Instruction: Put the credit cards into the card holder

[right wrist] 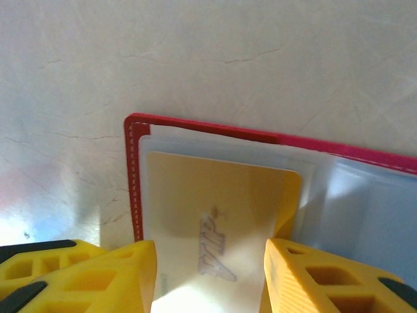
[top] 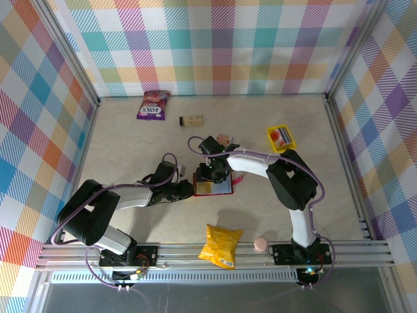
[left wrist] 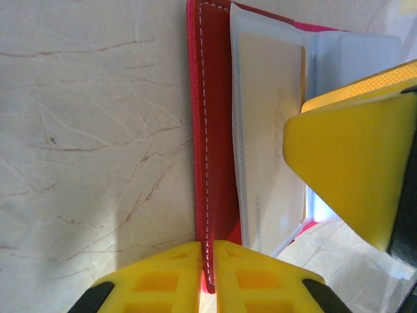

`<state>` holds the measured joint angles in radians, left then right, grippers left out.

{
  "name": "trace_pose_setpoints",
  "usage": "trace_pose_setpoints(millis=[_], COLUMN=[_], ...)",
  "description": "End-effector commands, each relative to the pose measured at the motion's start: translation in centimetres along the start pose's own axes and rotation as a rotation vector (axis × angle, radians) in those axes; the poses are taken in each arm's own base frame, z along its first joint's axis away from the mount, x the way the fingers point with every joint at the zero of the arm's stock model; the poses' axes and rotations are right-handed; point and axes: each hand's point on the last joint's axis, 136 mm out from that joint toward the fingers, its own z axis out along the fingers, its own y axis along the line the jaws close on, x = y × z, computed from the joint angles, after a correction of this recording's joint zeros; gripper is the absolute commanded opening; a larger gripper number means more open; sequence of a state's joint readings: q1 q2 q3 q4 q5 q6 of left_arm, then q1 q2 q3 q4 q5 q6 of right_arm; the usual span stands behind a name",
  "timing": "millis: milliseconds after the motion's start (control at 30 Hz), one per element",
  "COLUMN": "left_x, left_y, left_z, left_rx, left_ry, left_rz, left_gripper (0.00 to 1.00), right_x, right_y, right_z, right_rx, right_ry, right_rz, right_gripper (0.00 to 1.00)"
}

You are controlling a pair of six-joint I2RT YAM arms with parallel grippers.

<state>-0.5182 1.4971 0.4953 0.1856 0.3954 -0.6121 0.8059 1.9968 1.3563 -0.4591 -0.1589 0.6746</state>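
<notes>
A small red stitched folding card holder (top: 223, 188) lies open on the pale marbled desk (top: 130, 143). The left claw (left wrist: 208, 274) is clenched on the holder's outer edge. We see one pale yellow plastic credit card (right wrist: 215, 195) largely inside the holder's clear pocket. The right claw (right wrist: 208, 274) straddles it, jaws apart, and we cannot tell whether it grips. Up and to the right of the holder, a small yellow tray (top: 272, 134) holds what look like further cards (top: 283, 137), so we judge most of the work remains.

Card holder (right wrist: 133, 169) partly off-frame
</notes>
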Motion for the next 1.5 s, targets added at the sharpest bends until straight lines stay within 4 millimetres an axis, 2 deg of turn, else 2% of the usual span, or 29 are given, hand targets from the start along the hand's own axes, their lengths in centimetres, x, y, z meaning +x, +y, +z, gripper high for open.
trace_pose_setpoints(millis=[0,267,467,933,1467], left_x=[-0.4,-0.4,-0.4,-0.5,-0.5], left_y=[-0.1,-0.1,-0.1,-0.1,-0.2], left_z=[0.1,0.1,0.0,0.0,-0.2], left_rx=[0.000,-0.002,-0.002,-0.001,0.001], left_ry=[-0.002,-0.003,-0.005,-0.009,-0.013], left_rz=[0.003,0.003,0.005,0.005,0.007], left_gripper=[0.13,0.13,0.13,0.13,0.13], right_x=[0.5,-0.1,-0.3,0.4,0.1], right_y=[1.5,1.1,-0.7,-0.5,-0.9], right_z=[0.3,-1.3,-3.3,-1.8,-0.6], right_rx=[-0.065,-0.029,0.066,0.117,0.165], right_ry=[0.025,-0.037,-0.098,-0.032,-0.005], right_rz=[0.008,-0.002,-0.001,-0.032,-0.024], right_gripper=[0.46,0.46,0.47,0.49,0.53])
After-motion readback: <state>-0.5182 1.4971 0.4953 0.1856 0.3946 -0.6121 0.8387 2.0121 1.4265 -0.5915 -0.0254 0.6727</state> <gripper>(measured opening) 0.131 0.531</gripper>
